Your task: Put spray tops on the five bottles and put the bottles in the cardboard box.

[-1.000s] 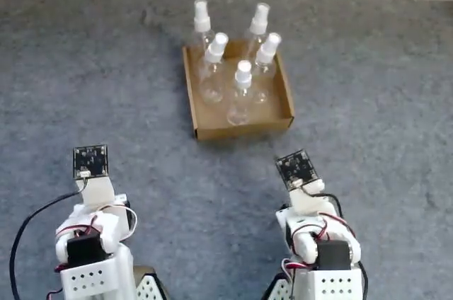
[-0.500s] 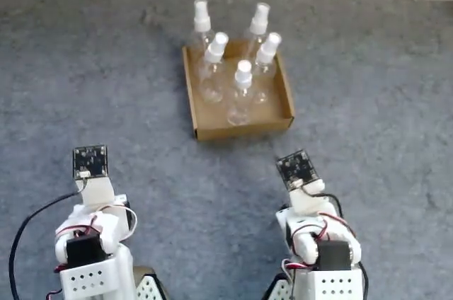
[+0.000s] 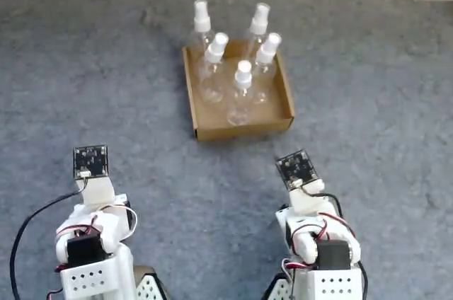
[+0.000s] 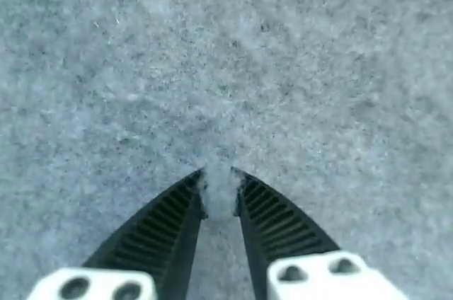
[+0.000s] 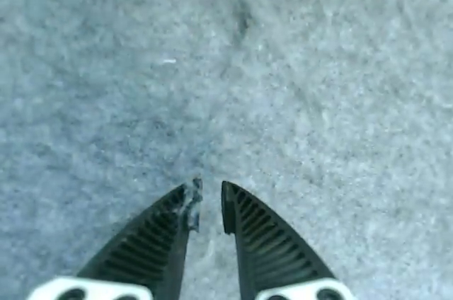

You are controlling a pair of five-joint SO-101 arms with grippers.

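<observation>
The five bottles [image 3: 239,105] are standing bunched together at the cardboard box [image 3: 244,129], toward the far side of the grey felt-covered worktop [image 3: 375,109], and each is already wearing a white spray top [image 3: 243,73]. Three are sitting plainly inside the box walls. The rear pair [image 3: 202,27] are standing at the far rim, and whether their bases are inside it or just behind is not showing. Both arms are sitting at the near edge, well apart from the box. The left claw [image 4: 219,176] is hanging close over bare felt, narrowed to a slit and gripping nothing, and the right claw [image 5: 209,188] is hanging likewise, narrow and empty. The bottles are looking like clear, thin-walled plastic with nothing inside, so they are probably handling as light, smooth, rather slippery things that tip easily, being tall with the sprayer on top, and whose walls may be giving under a hard squeeze. The safest hold is likely being the body just under the shoulder, or the neck below the collar, rather than the nozzle head, which could twist. With neighbours so close, a claw is having little room to slip between them. No label is showing on the bottles, the box is looking plain brown, and the print on the dark boards [image 3: 90,161] atop the arms is too small to read.
</observation>
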